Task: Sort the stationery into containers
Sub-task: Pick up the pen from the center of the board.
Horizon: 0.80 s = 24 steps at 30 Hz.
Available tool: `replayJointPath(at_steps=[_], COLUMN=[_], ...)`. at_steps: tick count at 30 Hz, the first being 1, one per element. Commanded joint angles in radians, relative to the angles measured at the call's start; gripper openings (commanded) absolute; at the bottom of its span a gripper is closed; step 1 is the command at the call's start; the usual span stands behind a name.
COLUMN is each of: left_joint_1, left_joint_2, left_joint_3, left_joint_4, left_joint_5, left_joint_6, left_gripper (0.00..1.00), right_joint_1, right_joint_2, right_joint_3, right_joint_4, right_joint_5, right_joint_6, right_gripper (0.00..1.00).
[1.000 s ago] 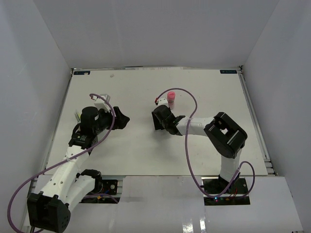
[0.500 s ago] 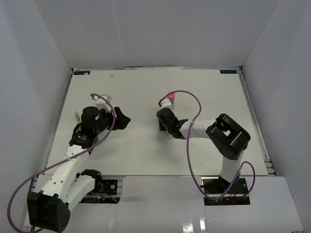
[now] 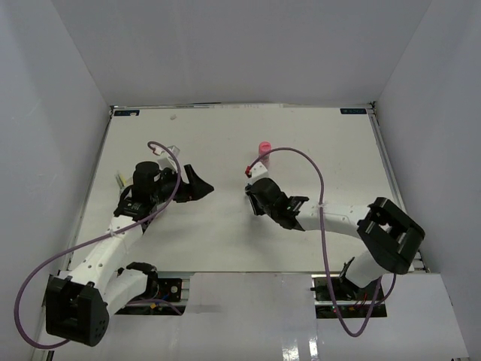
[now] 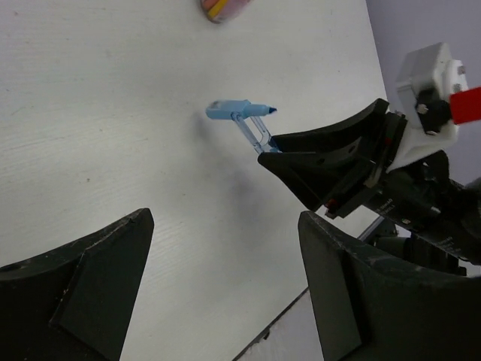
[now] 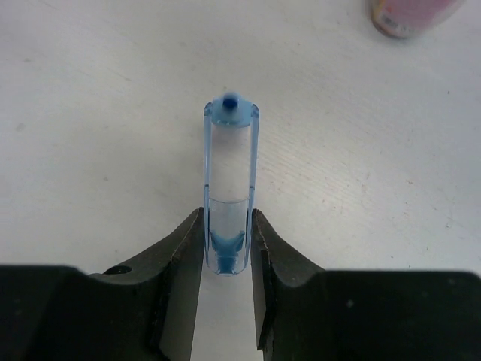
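Observation:
My right gripper (image 5: 228,218) is shut on a clear blue pen (image 5: 229,150), which sticks out ahead of the jaws just above the table. The left wrist view shows the same pen (image 4: 239,113) held at its lower end by the right gripper (image 4: 279,149). A pink stubby cylinder (image 3: 264,147) stands beyond the right gripper (image 3: 255,198); it shows at the top edge of the right wrist view (image 5: 406,15) and of the left wrist view (image 4: 223,7). My left gripper (image 3: 201,186) is open and empty, pointing toward the right gripper (image 4: 225,301). The white cup is not in view.
A small pale green item (image 3: 119,180) lies by the left arm, mostly hidden. The table's raised rim (image 3: 387,173) runs along the right side. Purple cables (image 3: 301,154) loop over both arms.
My right gripper has drawn back toward the near side, away from the pink cylinder, with the pen in it. My left gripper has swung right toward it.

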Motion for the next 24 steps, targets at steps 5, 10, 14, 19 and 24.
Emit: replayJointPath(at_steps=[5, 10, 14, 19, 24], left_joint_1=[-0.094, -0.125, -0.125, -0.125, -0.125], left_joint_2=[0.094, 0.102, 0.071, 0.042, 0.062], left_joint_3=[0.035, 0.024, -0.020, -0.104, -0.157], left_joint_4=[0.122, 0.167, 0.236, 0.314, 0.358], left_joint_5=[0.064, 0.039, 0.030, 0.048, 0.078], left_joint_6=[-0.133, -0.187, -0.260, -0.331, -0.366], left_gripper=[0.89, 0.89, 0.88, 0.86, 0.84], right_joint_1=[0.073, 0.094, 0.097, 0.097, 0.097], right_joint_2=[-0.188, -0.262, -0.297, -0.326, -0.323], right_joint_3=[-0.060, -0.091, -0.102, -0.077, 0.017], right_joint_4=[0.085, 0.117, 0.125, 0.086, 0.010], right_joint_5=[-0.067, -0.106, -0.112, -0.092, -0.083], right_joint_6=[-0.113, -0.143, -0.149, -0.155, -0.166], right_gripper=[0.24, 0.24, 0.23, 0.23, 0.23])
